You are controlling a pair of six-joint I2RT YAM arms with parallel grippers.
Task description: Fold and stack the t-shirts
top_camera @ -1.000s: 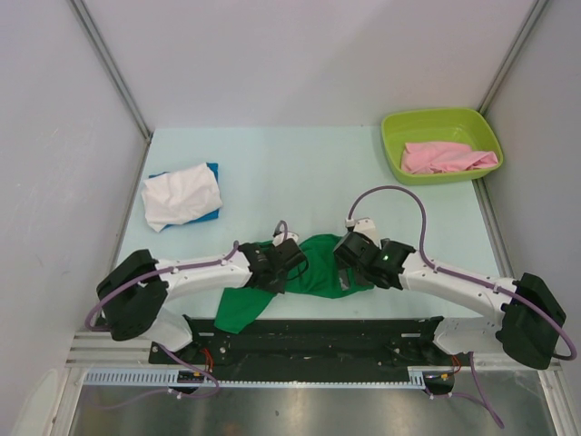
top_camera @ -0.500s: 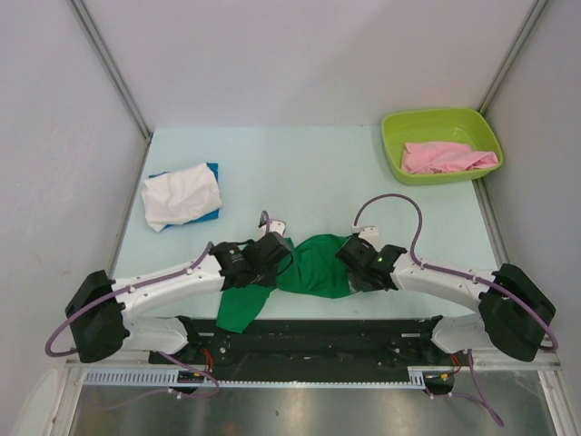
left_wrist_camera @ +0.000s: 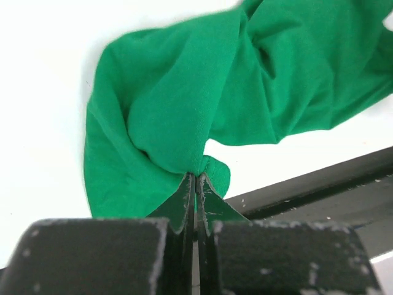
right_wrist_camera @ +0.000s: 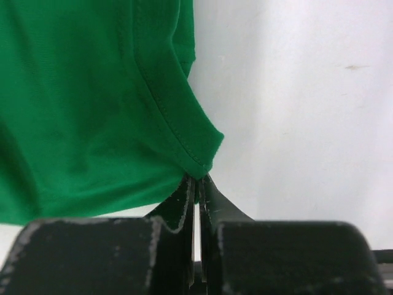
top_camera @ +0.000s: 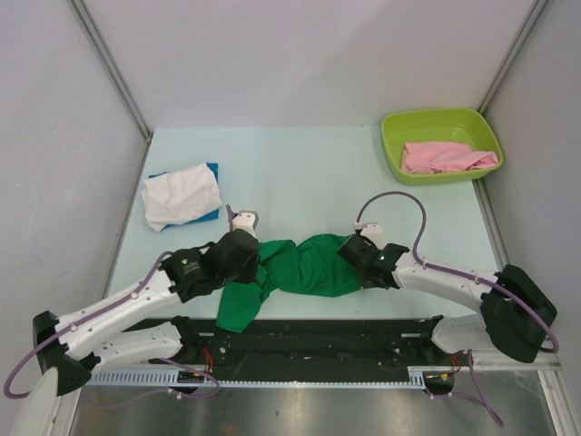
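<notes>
FOLDING TABLE, FROM ABOVE: Far left on the pale table (top_camera: 300,173), the white t-shirt (top_camera: 182,195) lies crumpled on the blue t-shirt (top_camera: 213,170), of which only an edge shows. Neither has shifted in the last second.

My left gripper (left_wrist_camera: 195,179) has pulled out to the left since then, and the arm behind it has swung low toward the near left corner. Its jaws are pressed together on a bunched fold of the bright green t-shirt (top_camera: 304,266), whose soft knit gathers into ropey creases at the pinch.

Drawn out between my two grips, the green shirt now stretches about as wide across the near middle of the table as it did a second ago. A loose flap droops over the black rail (top_camera: 363,329) at the table's near edge.

My right gripper (right_wrist_camera: 198,179) has eased slightly to the right and is likewise clamped tight. It nips a stitched hem at the shirt's right end, where a double seam line shows plainly along the edge.

Far right, at the back corner, the pink t-shirt (top_camera: 445,157) sits rumpled and unmoved inside the lime-green plastic tub (top_camera: 394,153), a smooth basin with rounded corners.
</notes>
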